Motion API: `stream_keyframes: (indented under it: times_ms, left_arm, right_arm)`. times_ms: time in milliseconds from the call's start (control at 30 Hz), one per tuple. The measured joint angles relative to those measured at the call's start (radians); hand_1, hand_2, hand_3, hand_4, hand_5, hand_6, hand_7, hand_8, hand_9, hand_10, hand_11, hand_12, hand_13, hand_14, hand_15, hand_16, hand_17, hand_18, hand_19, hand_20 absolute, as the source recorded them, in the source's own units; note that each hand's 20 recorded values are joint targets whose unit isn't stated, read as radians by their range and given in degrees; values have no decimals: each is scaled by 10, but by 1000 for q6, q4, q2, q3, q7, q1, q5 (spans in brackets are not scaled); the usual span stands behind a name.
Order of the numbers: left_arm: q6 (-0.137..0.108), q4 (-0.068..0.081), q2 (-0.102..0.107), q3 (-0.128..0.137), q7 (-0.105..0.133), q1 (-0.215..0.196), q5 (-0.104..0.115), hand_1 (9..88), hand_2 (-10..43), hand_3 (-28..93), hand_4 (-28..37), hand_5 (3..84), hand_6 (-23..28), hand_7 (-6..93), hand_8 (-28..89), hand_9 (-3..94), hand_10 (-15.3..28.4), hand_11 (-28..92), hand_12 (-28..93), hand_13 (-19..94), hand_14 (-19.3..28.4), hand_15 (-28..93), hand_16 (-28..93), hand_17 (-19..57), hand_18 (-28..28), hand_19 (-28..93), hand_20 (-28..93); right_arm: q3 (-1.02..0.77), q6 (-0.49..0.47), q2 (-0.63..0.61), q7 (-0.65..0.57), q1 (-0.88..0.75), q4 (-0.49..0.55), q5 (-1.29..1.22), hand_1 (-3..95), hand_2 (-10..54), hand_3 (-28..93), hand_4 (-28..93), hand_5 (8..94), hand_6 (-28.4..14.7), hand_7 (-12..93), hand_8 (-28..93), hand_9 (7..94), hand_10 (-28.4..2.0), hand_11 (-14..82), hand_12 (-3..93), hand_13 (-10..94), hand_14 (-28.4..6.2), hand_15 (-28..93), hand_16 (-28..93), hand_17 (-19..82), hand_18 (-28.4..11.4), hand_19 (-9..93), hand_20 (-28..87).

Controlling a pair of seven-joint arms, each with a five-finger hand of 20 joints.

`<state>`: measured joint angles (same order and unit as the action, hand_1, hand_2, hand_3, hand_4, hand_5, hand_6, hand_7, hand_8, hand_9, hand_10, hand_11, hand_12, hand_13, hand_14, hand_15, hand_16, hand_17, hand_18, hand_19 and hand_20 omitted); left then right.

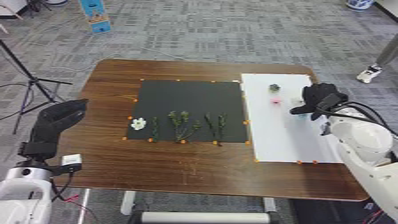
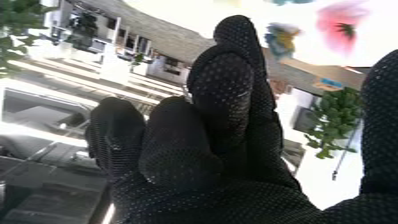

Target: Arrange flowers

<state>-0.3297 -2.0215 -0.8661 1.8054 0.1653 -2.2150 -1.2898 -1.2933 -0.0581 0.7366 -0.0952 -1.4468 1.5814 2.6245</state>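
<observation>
Pink flower (image 1: 275,101) is on white sheet (image 1: 289,142); white flower (image 1: 139,124) and green sprigs (image 1: 184,116) on dark mat (image 1: 189,95) seem left to do. My right robot hand (image 1: 323,97) is nearly closed.

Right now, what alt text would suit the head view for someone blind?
The robot's right hand hovers over a white sheet bearing small flowers; beside it on the brown table, a dark mat holds a white flower and green sprigs. The left hand is at far left.
</observation>
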Motion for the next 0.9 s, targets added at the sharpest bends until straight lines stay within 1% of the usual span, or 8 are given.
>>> stream_keyframes:
  times_ms: [333, 600, 633, 700, 767, 833, 867, 900]
  left_arm:
    - [14, -4, -2, 6, -3, 4, 4, 241, -62, 732, -244, 473, 29, 159, -82, 457, 119, 178, 119, 340, 122, 100, -8, 62, 93, 45, 149]
    - [19, -10, -3, 14, -3, -2, 13, 239, -57, 732, -246, 473, 30, 158, -82, 457, 119, 176, 119, 339, 124, 100, -8, 62, 94, 46, 149]
    - [21, -10, -3, 14, -3, -3, 14, 239, -56, 732, -246, 473, 30, 157, -82, 457, 119, 176, 119, 339, 124, 100, -8, 62, 94, 46, 149]
    - [24, -10, -3, 14, -3, -3, 14, 238, -55, 732, -246, 473, 30, 157, -82, 457, 119, 176, 119, 339, 124, 100, -8, 62, 94, 46, 149]
    - [27, -10, -3, 14, -4, -3, 15, 238, -53, 732, -247, 473, 30, 158, -81, 457, 119, 176, 119, 339, 124, 100, -8, 62, 94, 47, 150]
    - [29, -10, -3, 13, -4, -3, 17, 237, -52, 732, -247, 474, 30, 157, -82, 457, 119, 176, 120, 339, 124, 100, -8, 62, 93, 46, 149]
    - [30, -10, -3, 13, -4, -2, 19, 237, -51, 732, -248, 474, 30, 157, -82, 457, 119, 176, 120, 339, 124, 100, -8, 62, 93, 45, 149]
    - [30, -10, -3, 13, -4, -2, 20, 237, -51, 732, -248, 474, 31, 156, -82, 457, 119, 176, 120, 339, 124, 100, -8, 62, 93, 45, 149]
  right_arm:
    - [-43, -101, 60, 33, 12, -90, 70, 230, -95, 607, -217, 722, 0, 289, -68, 857, -108, 500, 339, 833, -87, 745, 428, 501, -253, 932, 699]
    - [-44, -96, 69, 30, 7, -91, 62, 233, -84, 613, -201, 727, 1, 291, -68, 860, -108, 498, 336, 837, -87, 744, 424, 503, -252, 932, 699]
    - [-41, -93, 68, 29, 7, -91, 59, 243, -57, 615, -198, 730, 3, 296, -67, 862, -107, 497, 336, 837, -87, 744, 424, 503, -251, 932, 699]
    - [-37, -88, 66, 29, 7, -90, 47, 259, -35, 614, -203, 735, 7, 309, -67, 867, -106, 494, 334, 839, -86, 743, 421, 505, -250, 932, 698]
    - [-36, -86, 65, 30, 7, -88, 29, 308, 6, 605, -215, 741, 16, 331, -71, 878, -102, 491, 334, 845, -84, 744, 418, 511, -248, 932, 701]
    - [-34, -85, 63, 34, 7, -85, 5, 348, 22, 614, -214, 745, 22, 346, -75, 883, -99, 489, 334, 850, -81, 744, 418, 514, -245, 932, 703]
    - [-32, -86, 63, 36, 8, -83, -8, 391, 32, 595, -211, 749, 26, 360, -56, 885, -99, 488, 337, 853, -80, 742, 421, 515, -243, 932, 704]
    - [-30, -86, 62, 37, 10, -82, -21, 432, 37, 574, -210, 753, 29, 360, 40, 889, -95, 488, 339, 855, -80, 743, 422, 517, -243, 932, 705]
